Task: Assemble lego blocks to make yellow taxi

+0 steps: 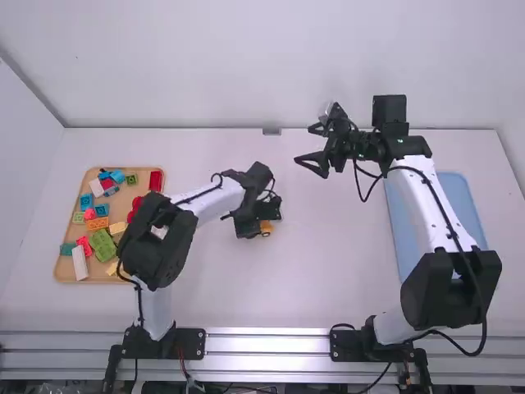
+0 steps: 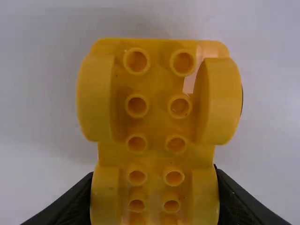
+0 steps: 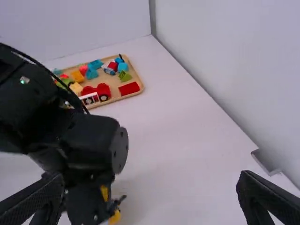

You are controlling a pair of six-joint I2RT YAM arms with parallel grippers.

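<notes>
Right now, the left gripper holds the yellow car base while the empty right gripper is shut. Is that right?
Not quite: the empty right gripper is open, its fingers wide apart in the right wrist view. The left gripper does hold the yellow car base.

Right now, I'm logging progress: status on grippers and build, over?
Left gripper shut on yellow car base. Right gripper open. Left arm between right gripper and wooden tray.

A tray (image 1: 123,201) of blocks (image 1: 102,245) lies left on the table (image 1: 279,304), another tray (image 1: 459,197) right, the car base (image 1: 266,226) between.
</notes>
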